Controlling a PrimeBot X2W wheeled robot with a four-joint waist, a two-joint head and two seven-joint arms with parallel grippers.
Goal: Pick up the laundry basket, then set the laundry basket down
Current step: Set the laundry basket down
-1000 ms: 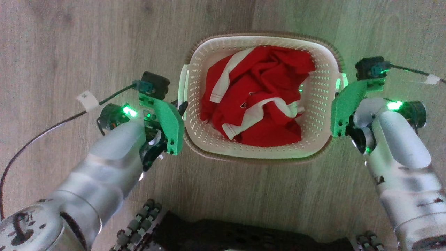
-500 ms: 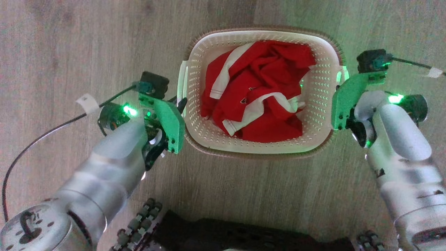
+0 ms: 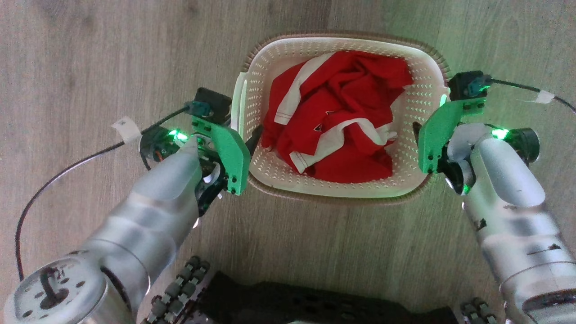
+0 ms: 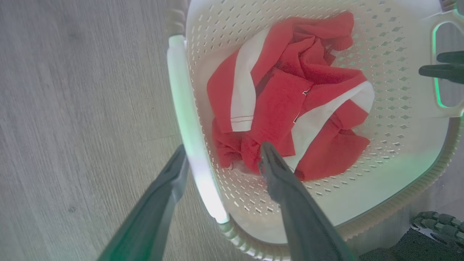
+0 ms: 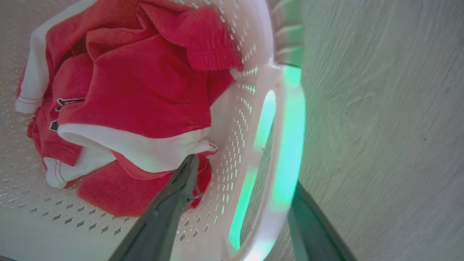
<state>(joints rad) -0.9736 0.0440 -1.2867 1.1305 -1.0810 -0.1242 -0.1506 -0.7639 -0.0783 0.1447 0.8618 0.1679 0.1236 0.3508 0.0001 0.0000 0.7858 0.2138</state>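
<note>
The laundry basket point(image 3: 270, 167) is cream-white and perforated with a brownish rim, and it stands on the wood floor holding a crumpled red and white garment point(image 3: 342, 130). My left gripper point(image 3: 245, 135) is open astride the basket's left handle point(image 4: 181, 90), one finger outside and one inside the wall. My right gripper point(image 3: 427, 130) is open astride the right handle point(image 5: 290, 145) in the same way. In the left wrist view the left gripper point(image 4: 223, 146) brackets the handle bar. In the right wrist view the right gripper point(image 5: 244, 172) brackets the green-lit handle loop.
The robot's dark base with roller wheels point(image 3: 189, 283) lies at the bottom of the head view. A black cable point(image 3: 67, 166) trails from the left wrist and another point(image 3: 531, 92) from the right. Wood floor point(image 3: 90, 67) surrounds the basket.
Both grippers have moved inward from beside the basket. Each now has one finger inside the wall and one outside its handle. The basket has shifted slightly.
</note>
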